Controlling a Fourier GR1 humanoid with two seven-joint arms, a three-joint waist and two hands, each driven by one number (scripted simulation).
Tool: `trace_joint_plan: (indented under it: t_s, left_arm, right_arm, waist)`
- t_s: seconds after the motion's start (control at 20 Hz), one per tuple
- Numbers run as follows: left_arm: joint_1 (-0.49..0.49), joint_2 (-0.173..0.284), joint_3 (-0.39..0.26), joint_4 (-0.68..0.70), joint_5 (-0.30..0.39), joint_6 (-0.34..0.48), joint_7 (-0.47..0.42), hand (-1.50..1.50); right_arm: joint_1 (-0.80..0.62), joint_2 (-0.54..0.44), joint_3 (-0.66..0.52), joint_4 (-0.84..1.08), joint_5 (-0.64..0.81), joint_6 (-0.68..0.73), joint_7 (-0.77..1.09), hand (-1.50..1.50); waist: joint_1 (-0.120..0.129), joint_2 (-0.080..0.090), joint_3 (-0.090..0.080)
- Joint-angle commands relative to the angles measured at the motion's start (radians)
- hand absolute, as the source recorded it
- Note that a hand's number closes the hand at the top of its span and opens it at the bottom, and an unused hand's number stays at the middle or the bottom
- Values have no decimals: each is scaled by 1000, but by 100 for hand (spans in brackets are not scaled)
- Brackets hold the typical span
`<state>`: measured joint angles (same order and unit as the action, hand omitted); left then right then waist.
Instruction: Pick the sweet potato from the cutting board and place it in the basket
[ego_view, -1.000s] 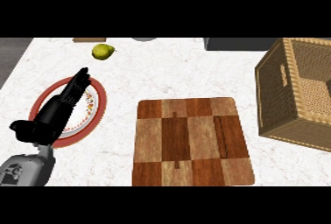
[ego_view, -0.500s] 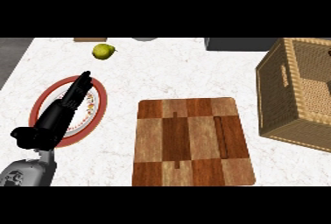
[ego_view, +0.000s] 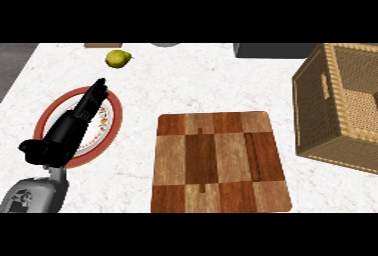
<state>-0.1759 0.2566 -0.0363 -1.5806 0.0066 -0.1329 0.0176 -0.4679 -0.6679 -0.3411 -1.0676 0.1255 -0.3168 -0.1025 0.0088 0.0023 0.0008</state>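
Observation:
A chequered wooden cutting board (ego_view: 218, 162) lies at the centre of the counter with nothing on its top. No sweet potato shows anywhere in the head view. The wicker basket (ego_view: 325, 100) stands at the right edge; I see only woven floor inside it. My left hand (ego_view: 74, 125) rests at the left over a red-rimmed plate, fingers straight and pointing away from me, holding nothing. My right hand does not show.
A red-rimmed plate (ego_view: 111, 125) sits under my left hand. A yellow-green pear-like fruit (ego_view: 118, 58) lies at the back left. A dark box (ego_view: 273, 50) and a grey round object (ego_view: 166, 44) sit along the back edge.
My left forearm has drawn slightly to the right. Nothing else has moved.

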Motion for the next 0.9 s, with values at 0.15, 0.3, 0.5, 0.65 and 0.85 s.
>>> trace_joint_plan:
  t_s: [0.15, 0.3, 0.5, 0.65, 0.85]
  left_arm:
    - [-7, -28, 17, 30, -29, -10, -4, 0]
    - [39, 12, 53, 56, -16, -58, -81, 0]
    - [-10, -19, 30, -21, -12, -31, 57, 0]
    - [32, -26, 29, -7, -29, -30, -6, 0]
    - [25, 14, 73, -28, 7, -67, 14, 0]
  right_arm:
    - [-96, -37, -14, 135, 22, 34, -97, -150]
    - [-68, -30, -56, 117, -33, 63, -154, -150]
    - [-89, -57, -125, 58, -145, 141, -80, -150]
    - [-127, -91, -165, 74, -190, 154, 40, -150]
    - [-50, -128, -258, 144, -289, 252, 26, -150]
  waist:
    - [-2, -1, -1]
    - [-3, -1, -1]
    - [-10, -4, 0]
    - [-8, -4, -1]
    - [-11, -4, 0]
